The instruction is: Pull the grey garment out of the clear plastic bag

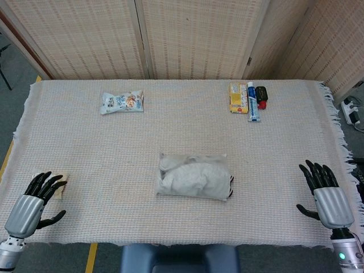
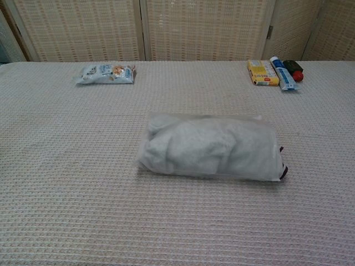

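Both hands are seen spread and holding nothing, the left hand (image 1: 35,196) and right hand (image 1: 325,193) hovering over opposite near corners of the cloth-covered bench (image 1: 85,148). Between them, mid-bench, the clear plastic bag (image 2: 213,148) is laid flat, the grey garment (image 2: 188,144) bundled inside it.

Left hand (image 1: 35,200) and right hand (image 1: 326,195): silver-grey backs, black fingers (image 1: 45,181). Green light at right wrist.
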Action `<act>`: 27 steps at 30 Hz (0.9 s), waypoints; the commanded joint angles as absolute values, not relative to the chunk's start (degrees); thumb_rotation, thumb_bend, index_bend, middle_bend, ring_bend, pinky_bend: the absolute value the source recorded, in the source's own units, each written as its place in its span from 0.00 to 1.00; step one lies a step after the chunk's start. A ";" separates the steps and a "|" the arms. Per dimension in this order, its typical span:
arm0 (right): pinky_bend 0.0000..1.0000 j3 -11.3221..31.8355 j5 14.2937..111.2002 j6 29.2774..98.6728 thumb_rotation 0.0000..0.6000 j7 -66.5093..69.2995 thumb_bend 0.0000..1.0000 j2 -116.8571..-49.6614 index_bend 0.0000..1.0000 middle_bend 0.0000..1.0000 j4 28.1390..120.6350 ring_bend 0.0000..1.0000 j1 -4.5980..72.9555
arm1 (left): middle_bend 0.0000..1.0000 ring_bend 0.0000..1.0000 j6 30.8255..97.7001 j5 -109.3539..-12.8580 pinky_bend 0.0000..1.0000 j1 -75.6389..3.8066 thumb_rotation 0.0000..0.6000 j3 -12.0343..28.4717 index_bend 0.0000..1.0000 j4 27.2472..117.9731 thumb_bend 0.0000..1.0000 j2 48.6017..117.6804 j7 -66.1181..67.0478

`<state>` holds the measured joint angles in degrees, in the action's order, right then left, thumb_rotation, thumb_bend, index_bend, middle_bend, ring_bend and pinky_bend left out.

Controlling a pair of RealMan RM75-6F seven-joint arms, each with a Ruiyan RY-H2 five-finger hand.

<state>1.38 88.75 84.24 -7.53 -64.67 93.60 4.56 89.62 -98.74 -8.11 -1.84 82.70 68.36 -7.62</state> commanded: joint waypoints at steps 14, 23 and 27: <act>0.00 1.15 89.08 84.67 1.00 -8.68 0.02 -64.96 0.00 0.00 93.93 0.00 4.20 | 0.84 0.71 90.42 -107.42 0.81 -10.22 1.00 -5.48 0.40 77.18 0.23 77.90 -15.04; 0.00 1.22 88.99 84.70 1.00 -10.89 0.02 -65.87 0.00 0.00 93.93 0.00 4.15 | 1.00 1.00 83.53 -105.97 1.00 -13.87 1.00 -3.87 0.57 71.94 0.25 89.52 -8.60; 0.00 1.38 87.99 83.97 1.00 -11.70 0.02 -66.08 0.00 0.00 93.79 0.00 4.25 | 1.00 1.00 80.97 -104.22 1.00 -15.64 1.00 -2.12 0.58 69.40 0.26 94.56 -5.59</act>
<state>1.34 88.11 84.09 -11.57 -66.02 93.84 4.22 82.63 -105.38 -14.27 -3.37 71.36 91.81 -7.67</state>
